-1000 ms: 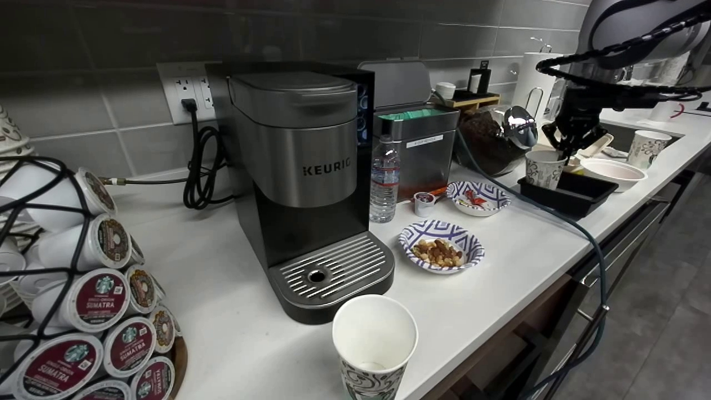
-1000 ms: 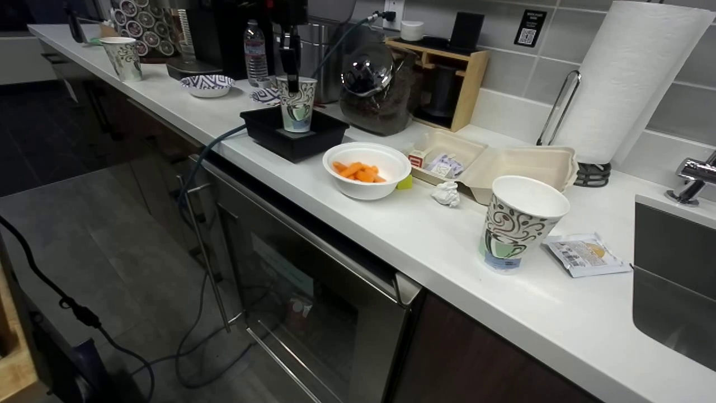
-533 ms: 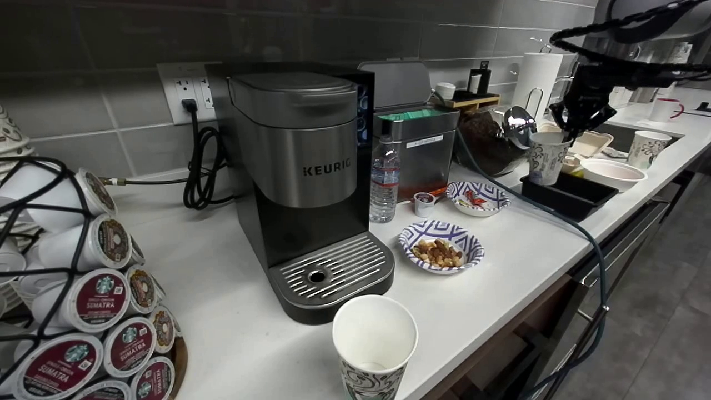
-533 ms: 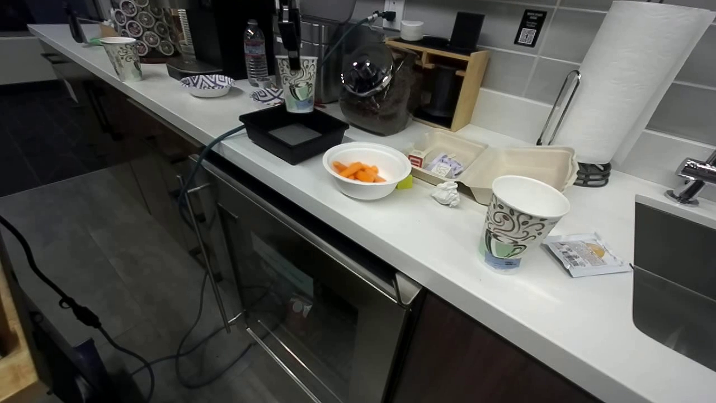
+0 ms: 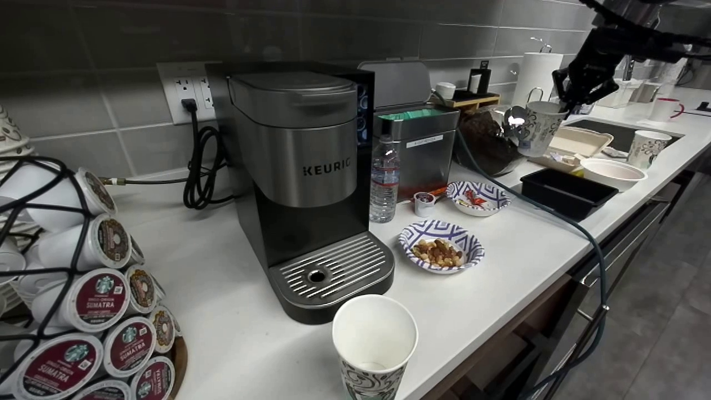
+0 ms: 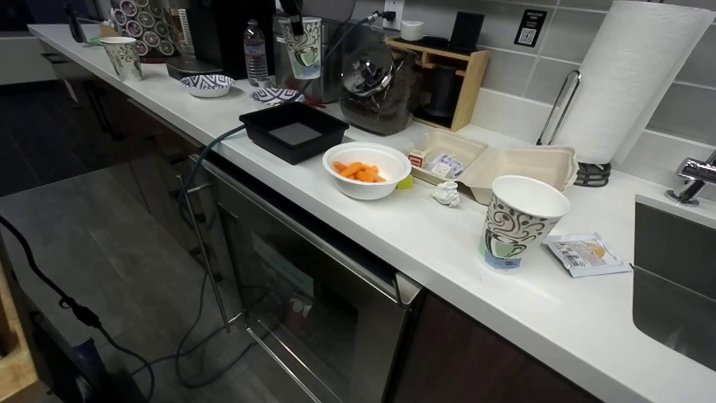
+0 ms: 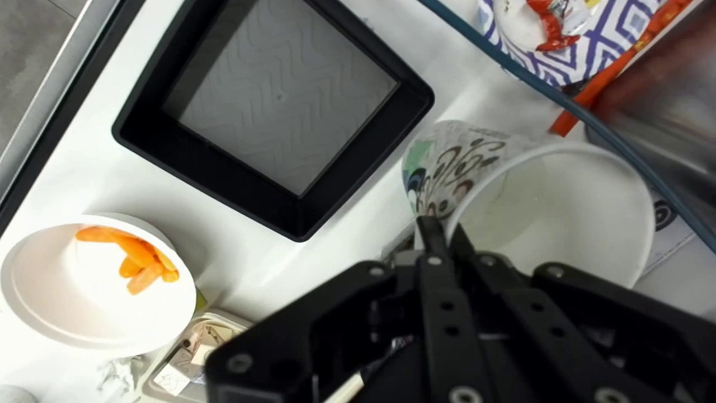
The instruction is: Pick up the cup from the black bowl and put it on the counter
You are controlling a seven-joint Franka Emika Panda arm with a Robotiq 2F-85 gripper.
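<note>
The gripper (image 7: 446, 230) is nearly closed, its fingertips (image 7: 429, 226) drawn tight on either side of the wall of the cup (image 7: 456, 162): one lies against the printed outside, the other reaches inside the mouth. Pinched this way at the rim, the cup hangs in the air above the desk (image 6: 436, 240), clear of the black bowl (image 7: 224, 168) and off to one side of it, and it leans in both exterior views. It is made of paper, tapering toward the base, with a rolled white rim. The outside is whitish, printed with dark curls and small ovals; lower down comes a drawing of a coffee cup over a green patch, and a pale blue band sits near the base. The wrist view looks into the mouth, where the wall is plain, smooth and off-white. The black bowl rests on the desk, squarish and shallow, its grey floor ridged in zigzags. Just beside it stands a white bowl (image 6: 363, 191) of orange carrot pieces (image 6: 364, 176), and near that lies a beige takeaway box (image 6: 517, 162). Farther out, a second paper cup (image 6: 520, 224) with similar print stands near the sink (image 6: 677, 246), and a third paper cup (image 5: 375, 341) stands near the coffee machine (image 5: 303, 150).
</note>
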